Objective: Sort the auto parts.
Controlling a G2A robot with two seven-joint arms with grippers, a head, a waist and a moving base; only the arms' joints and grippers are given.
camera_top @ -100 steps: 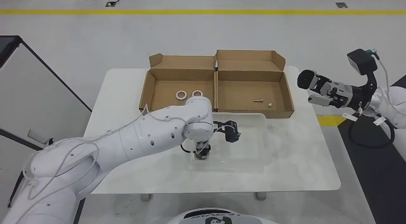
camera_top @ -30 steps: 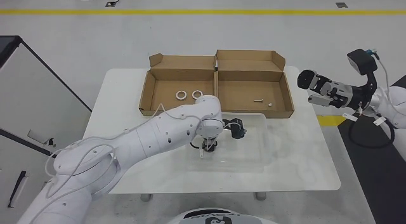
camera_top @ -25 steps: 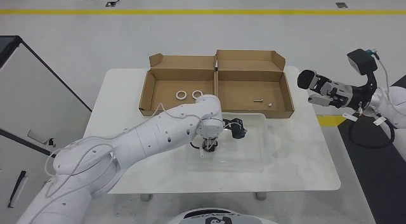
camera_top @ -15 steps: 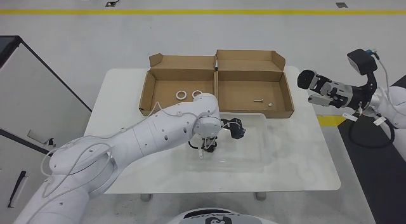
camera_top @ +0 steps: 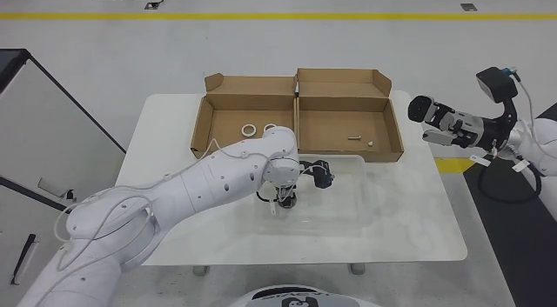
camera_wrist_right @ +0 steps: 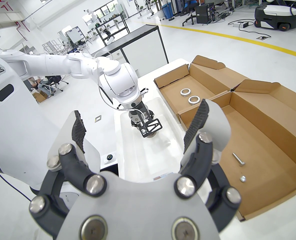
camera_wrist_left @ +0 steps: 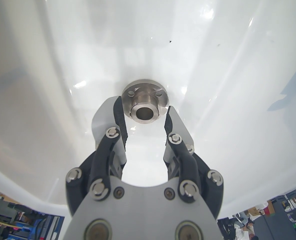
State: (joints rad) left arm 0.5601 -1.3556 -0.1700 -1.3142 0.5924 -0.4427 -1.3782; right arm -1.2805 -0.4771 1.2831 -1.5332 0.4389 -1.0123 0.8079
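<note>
**A:** Where's the left claw (camera_wrist_left: 143, 111) now?

**B:** Down in the white tray (camera_top: 339, 207), centre of the top view. It's part open, pads on either side of the metal bush (camera_wrist_left: 148, 93), not holding it yet. Bush is on the tray floor.

**A:** What's changed?

**B:** Vs a few secs back, the wrist is further right. It has shifted slightly within the tray's left part, then eased a touch left in the last sec. Looks like it has travelled to the part and is closing on it.

**A:** Right claw (camera_wrist_right: 140, 111)?

**B:** No change. It's parked off the worktop (camera_top: 418, 220) at the right edge of the frame, spread wide, nothing in it.

**A:** Boxes?

**B:** Both upper centre. Left box (camera_top: 222, 137) has two rings (camera_top: 249, 130). Right box (camera_top: 331, 129) has a bolt (camera_top: 353, 139) & a small round bit (camera_top: 371, 143) near it, not touching.

**A:** So, re the task?

**B:** Pick step is under way, not done yet. Next is lift & carry to a box. Which box, I can't say from this, since the bush matches neither lot exactly. No grip yet, and the bush is smooth metal, so it could slip if the lift is quick.
</note>
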